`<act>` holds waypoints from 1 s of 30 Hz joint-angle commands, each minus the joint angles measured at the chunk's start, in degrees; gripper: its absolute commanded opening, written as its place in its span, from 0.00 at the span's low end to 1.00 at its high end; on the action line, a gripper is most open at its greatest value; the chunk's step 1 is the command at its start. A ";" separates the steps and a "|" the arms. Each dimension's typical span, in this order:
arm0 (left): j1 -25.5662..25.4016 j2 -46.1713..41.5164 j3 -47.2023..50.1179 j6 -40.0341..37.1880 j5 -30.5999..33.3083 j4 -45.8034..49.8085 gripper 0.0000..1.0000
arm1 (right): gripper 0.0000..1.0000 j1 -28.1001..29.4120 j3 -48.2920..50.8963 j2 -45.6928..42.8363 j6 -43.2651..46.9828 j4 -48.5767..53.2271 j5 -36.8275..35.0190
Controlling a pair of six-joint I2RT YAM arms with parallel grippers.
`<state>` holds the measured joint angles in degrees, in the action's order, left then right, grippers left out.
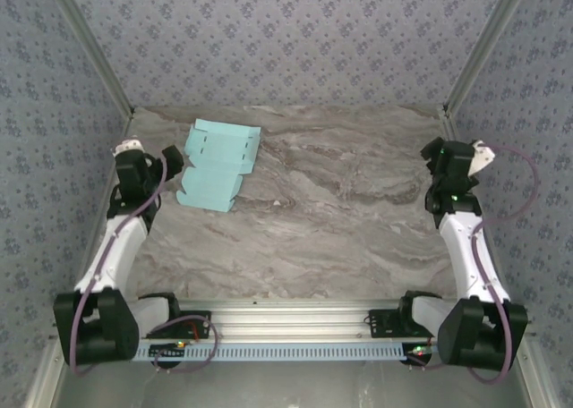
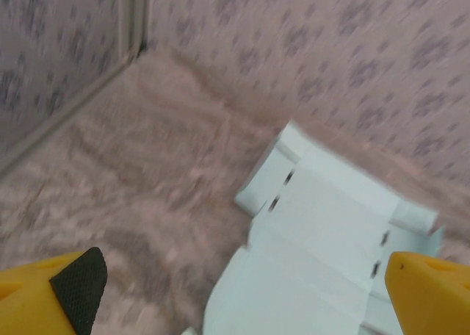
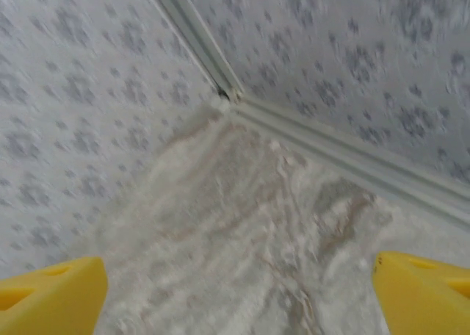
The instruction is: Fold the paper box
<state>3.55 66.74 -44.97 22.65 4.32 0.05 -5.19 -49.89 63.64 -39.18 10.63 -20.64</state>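
1. The paper box lies unfolded on the table, far left.
2. The left hand hangs just beside it, spread wide, holding nothing.
3. The right hand, well apart at the right side, is wide and empty.

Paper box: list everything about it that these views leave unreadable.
- Left wrist view: the paper box runs off the bottom edge. One finger of the left tool covers its right corner, and motion blur softens the creases.
- Top view: the paper box is too small to count slots or tell whether its flaps lie flat.
- Underside: hidden against the table.
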 commanded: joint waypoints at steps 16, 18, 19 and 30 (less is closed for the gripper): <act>0.30 36.61 -24.14 -11.67 -13.58 18.64 0.89 | 0.94 22.41 -2.04 11.58 6.75 6.32 13.43; -0.18 37.73 -23.88 -11.75 -15.12 18.80 0.85 | 0.95 22.57 -2.45 11.86 6.59 6.46 13.79; -0.50 38.25 -23.52 -11.94 -15.53 18.44 0.81 | 0.94 22.58 -2.75 12.11 6.64 6.42 14.35; -3.99 42.65 -27.82 -13.19 -14.46 25.41 0.00 | 0.94 22.98 -6.17 15.31 5.78 7.92 15.61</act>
<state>-0.78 107.98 -70.70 9.17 -9.91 22.44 17.28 -53.65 77.84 -33.19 17.15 -5.91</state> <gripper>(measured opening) 0.051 0.941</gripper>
